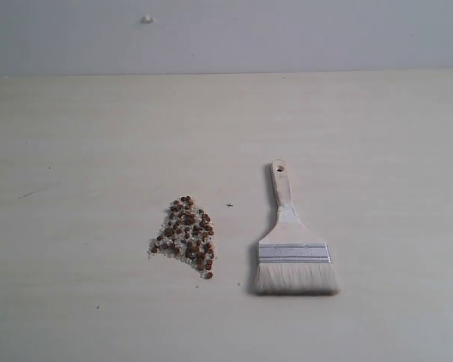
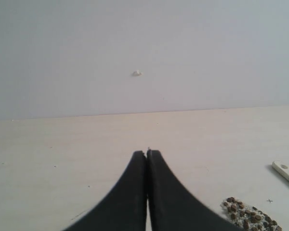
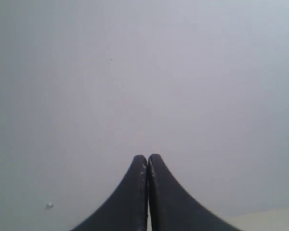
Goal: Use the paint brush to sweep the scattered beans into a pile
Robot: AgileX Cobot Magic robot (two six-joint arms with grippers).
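Observation:
Reddish-brown beans (image 1: 187,236) mixed with whitish grains lie in a loose heap on the pale table (image 1: 75,151), left of centre. To their right the paint brush (image 1: 293,253) lies flat, its off-white bristles toward the front edge and its wooden handle with a hole pointing away. No arm shows in the exterior view. My left gripper (image 2: 147,153) is shut and empty above the table, with the beans (image 2: 248,215) and the paint brush's handle end (image 2: 285,171) off to one side. My right gripper (image 3: 148,157) is shut, holds nothing, and faces the grey wall.
A grey wall (image 1: 287,34) rises behind the table and carries a small white lump (image 1: 147,19). A tiny dark cross mark (image 1: 229,204) sits on the tabletop between the beans and the brush handle.

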